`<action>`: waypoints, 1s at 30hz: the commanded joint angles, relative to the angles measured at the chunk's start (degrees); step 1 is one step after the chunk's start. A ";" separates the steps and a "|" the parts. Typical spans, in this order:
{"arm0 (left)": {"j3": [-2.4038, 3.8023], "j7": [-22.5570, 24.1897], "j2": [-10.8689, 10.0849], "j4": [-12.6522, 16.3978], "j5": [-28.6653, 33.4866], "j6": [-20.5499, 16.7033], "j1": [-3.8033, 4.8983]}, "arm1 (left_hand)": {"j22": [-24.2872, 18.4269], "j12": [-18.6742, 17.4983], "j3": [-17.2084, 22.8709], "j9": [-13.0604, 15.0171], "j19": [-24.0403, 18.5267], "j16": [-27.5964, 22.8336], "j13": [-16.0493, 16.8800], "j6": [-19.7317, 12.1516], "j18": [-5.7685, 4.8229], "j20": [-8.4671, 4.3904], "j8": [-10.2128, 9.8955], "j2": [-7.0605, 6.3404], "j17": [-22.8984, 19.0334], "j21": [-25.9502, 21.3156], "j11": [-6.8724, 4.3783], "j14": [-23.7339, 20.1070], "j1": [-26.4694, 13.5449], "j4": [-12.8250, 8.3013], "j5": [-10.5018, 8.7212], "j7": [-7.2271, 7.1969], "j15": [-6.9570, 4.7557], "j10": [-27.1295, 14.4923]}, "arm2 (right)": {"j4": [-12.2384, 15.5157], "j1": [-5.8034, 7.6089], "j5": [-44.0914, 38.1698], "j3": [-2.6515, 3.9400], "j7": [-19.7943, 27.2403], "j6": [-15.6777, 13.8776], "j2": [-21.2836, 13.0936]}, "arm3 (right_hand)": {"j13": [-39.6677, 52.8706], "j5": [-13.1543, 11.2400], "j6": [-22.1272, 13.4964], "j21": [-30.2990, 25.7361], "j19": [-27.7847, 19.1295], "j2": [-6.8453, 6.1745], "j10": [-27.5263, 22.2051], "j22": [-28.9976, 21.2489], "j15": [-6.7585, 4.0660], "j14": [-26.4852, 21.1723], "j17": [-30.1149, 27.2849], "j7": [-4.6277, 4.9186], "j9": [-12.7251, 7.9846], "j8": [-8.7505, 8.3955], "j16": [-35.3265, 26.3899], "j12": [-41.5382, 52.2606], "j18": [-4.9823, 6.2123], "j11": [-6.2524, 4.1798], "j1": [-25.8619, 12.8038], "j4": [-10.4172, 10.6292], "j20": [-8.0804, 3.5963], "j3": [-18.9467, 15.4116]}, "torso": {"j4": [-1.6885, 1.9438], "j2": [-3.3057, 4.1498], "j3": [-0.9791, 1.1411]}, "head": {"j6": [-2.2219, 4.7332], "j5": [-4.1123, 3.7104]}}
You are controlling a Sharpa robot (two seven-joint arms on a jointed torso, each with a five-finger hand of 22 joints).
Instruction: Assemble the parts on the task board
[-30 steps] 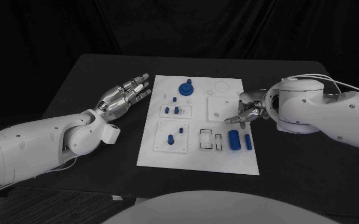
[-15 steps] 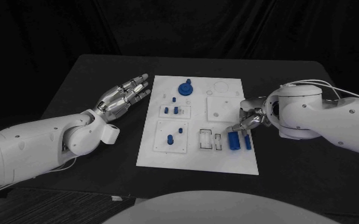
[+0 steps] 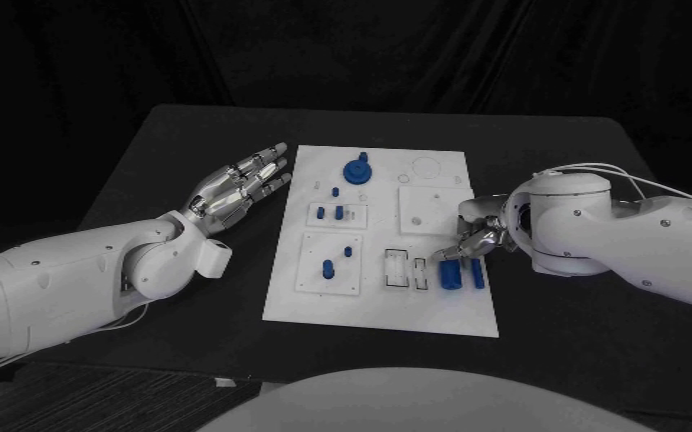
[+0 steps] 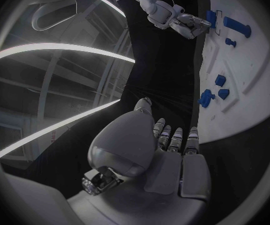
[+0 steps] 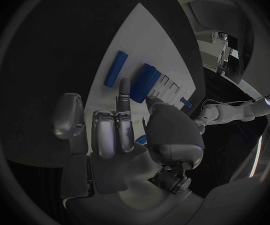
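My right hand (image 3: 479, 236) hovers over the board's (image 3: 378, 307) right edge, fingers half curled and holding nothing, fingertips (image 5: 124, 87) just beside two blue bars (image 3: 451, 274) lying there. My left hand (image 3: 238, 187) is held above the bench (image 3: 173, 142) left of the board, fingers straight and apart. Farther off, a blue knob (image 3: 356, 169) stands near the board's far end.
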 commanded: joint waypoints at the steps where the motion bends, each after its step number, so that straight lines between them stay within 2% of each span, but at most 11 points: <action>1: 0.05 0.30 0.15 0.03 0.03 0.64 -0.10 | -0.28 0.90 2.08 0.59 0.66 -0.55 -0.36 0.29 0.32 0.14 0.67 -0.25 -0.43 -0.83 0.65 0.47 0.78 -0.97 1.06 0.13 0.24 0.13 | -0.24 -0.39 -0.44 0.01 -0.76 -2.29 0.26 | 15.64 0.90 -0.71 -1.83 -0.45 0.23 5.76 8.79 0.30 6.01 15.69 -0.08 -0.16 -1.06 1.14 0.95 3.13 0.64 1.22 0.05 0.07 -2.01 | 0.03 0.04 0.01 | -0.01 -0.07; 5: 0.05 0.16 0.20 -0.01 0.03 0.77 -0.12 | -0.28 0.89 2.09 0.58 0.66 -0.55 -0.36 0.28 0.32 0.16 0.67 -0.25 -0.43 -0.83 0.68 0.47 0.79 -0.98 1.07 0.17 0.27 0.12 | -0.82 -0.89 -0.44 0.01 -0.74 -2.72 0.83 | 15.64 2.30 -1.54 -3.29 -1.15 0.09 5.76 8.41 0.61 6.01 15.69 0.22 0.46 -1.54 1.14 0.95 3.40 0.95 3.00 -0.15 0.42 -2.09 | 0.05 0.03 0.03 | -0.01 -0.04; 7: 0.05 0.09 0.19 0.01 0.03 0.81 -0.13 | -0.28 0.89 2.09 0.58 0.66 -0.55 -0.36 0.28 0.32 0.16 0.67 -0.25 -0.43 -0.83 0.68 0.47 0.79 -0.98 1.07 0.17 0.27 0.12 | -1.08 -1.16 -0.44 0.01 -0.75 -2.77 1.08 | 15.64 5.21 -2.11 -4.06 -1.48 -0.02 5.76 8.23 0.73 6.01 15.69 0.32 1.22 -1.70 1.14 0.95 3.54 1.08 4.62 -0.41 0.58 -2.00 | 0.06 0.04 0.04 | -0.01 0.06; 9: 0.05 0.02 0.19 0.01 0.03 0.84 -0.14 | -0.28 0.89 2.09 0.58 0.66 -0.55 -0.36 0.28 0.32 0.16 0.67 -0.25 -0.43 -0.83 0.68 0.47 0.79 -0.98 1.07 0.17 0.27 0.12 | -1.24 -1.40 -0.43 0.02 -0.76 -2.85 1.24 | 15.64 6.89 -2.71 -4.31 -1.57 -0.09 5.76 8.19 0.82 6.01 15.69 0.44 1.81 -1.86 1.14 0.95 3.58 1.17 5.44 -0.44 0.67 -2.01 | 0.06 0.04 0.02 | -0.01 0.14; 13: 0.05 -0.16 0.21 -0.05 0.03 0.93 -0.16 | -0.27 0.88 2.11 0.59 0.67 -0.55 -0.36 0.31 0.32 0.19 0.68 -0.26 -0.43 -0.82 0.74 0.47 0.81 -1.00 1.08 0.23 0.30 0.12 | -1.30 -1.74 -0.36 0.02 -0.73 -4.03 1.39 | 15.64 17.51 -3.51 -5.97 -2.22 -0.31 5.76 7.86 0.79 6.01 15.69 0.14 5.34 -1.03 1.14 0.95 3.85 1.03 8.85 -1.40 0.68 -0.95 | 0.04 0.01 0.00 | -0.01 0.27; 19: 0.05 -0.32 0.39 -0.21 0.03 1.09 -0.20 | -0.29 0.86 2.12 0.58 0.66 -0.55 -0.36 0.31 0.32 0.22 0.69 -0.27 -0.43 -0.83 0.81 0.47 0.84 -1.03 1.09 0.31 0.33 0.11 | -1.44 -1.90 3.77 0.02 -0.64 -6.39 1.36 | 15.64 23.85 -4.63 -7.89 -2.95 -0.84 5.76 7.44 0.69 5.51 14.97 -0.05 8.66 -0.16 0.26 0.95 4.15 0.88 10.42 -2.18 0.62 0.54 | 0.03 0.04 0.02 | -0.01 0.41; 22: 0.05 -0.39 0.42 -0.24 0.03 1.13 -0.22 | -0.29 0.86 2.14 0.58 0.66 -0.55 -0.36 0.30 0.32 0.24 0.69 -0.26 -0.43 -0.83 0.85 0.47 0.87 -1.05 1.10 0.36 0.35 0.11 | -1.58 -1.93 7.67 0.02 -0.54 -7.93 1.32 | 15.64 26.35 -5.26 -9.36 -3.51 -1.07 5.76 7.09 0.60 4.86 14.06 -0.23 11.06 0.92 -0.92 0.95 4.40 0.76 11.05 -2.80 0.57 1.56 | 0.05 0.05 0.04 | -0.01 0.52; 23: 0.05 -0.41 0.43 -0.25 0.03 1.13 -0.22 | -0.29 0.86 2.14 0.58 0.66 -0.55 -0.36 0.30 0.32 0.24 0.69 -0.26 -0.43 -0.83 0.85 0.47 0.87 -1.05 1.10 0.36 0.35 0.11 | -1.59 -1.94 8.68 0.02 -0.51 -8.36 1.28 | 15.64 26.35 -5.26 -9.36 -3.51 -1.07 5.76 7.09 0.60 4.86 14.06 -0.23 11.06 0.92 -0.92 0.95 4.40 0.76 11.05 -2.80 0.57 1.56 | 0.04 0.04 0.03 | -0.01 0.55; 24: 0.05 -0.44 0.42 -0.27 0.03 1.14 -0.23 | -0.27 0.83 2.17 0.59 0.67 -0.55 -0.37 0.38 0.32 0.27 0.71 -0.27 -0.43 -0.83 0.90 0.47 0.92 -1.10 1.14 0.42 0.39 0.10 | -1.59 -1.94 9.83 0.02 -0.46 -8.90 1.22 | 15.64 27.39 -5.47 -9.85 -3.65 -1.17 5.76 6.98 0.53 4.56 13.62 -0.39 12.45 1.92 -1.50 0.95 4.48 0.62 11.14 -3.05 0.50 2.03 | 0.05 0.04 0.03 | -0.01 0.58; 28: 0.05 -0.51 0.40 -0.30 0.03 1.15 -0.24 | -0.27 0.83 2.17 0.59 0.67 -0.55 -0.37 0.38 0.32 0.27 0.71 -0.27 -0.43 -0.83 0.90 0.47 0.92 -1.10 1.14 0.42 0.39 0.10 | -1.21 -1.89 13.42 0.03 -0.28 -11.20 0.72 | 15.64 28.57 -6.54 -10.41 -3.67 -1.25 5.76 6.89 0.38 4.38 13.30 -0.57 14.98 3.45 -1.93 0.95 4.55 0.47 11.00 -3.36 0.37 3.06 | 0.02 0.00 0.02 | -0.01 0.74; 30: 0.05 -0.54 0.41 -0.33 0.03 1.15 -0.25 | -0.27 0.83 2.17 0.59 0.67 -0.55 -0.37 0.38 0.32 0.27 0.71 -0.27 -0.43 -0.83 0.90 0.47 0.92 -1.10 1.14 0.42 0.39 0.10 | -0.82 -1.73 15.53 0.03 -0.22 -12.70 0.40 | 15.64 28.94 -6.75 -10.50 -3.66 -1.26 5.76 6.88 0.34 4.37 13.29 -0.59 15.46 3.73 -1.95 0.95 4.56 0.43 10.94 -3.40 0.34 3.31 | 0.04 0.00 0.02 | -0.01 0.76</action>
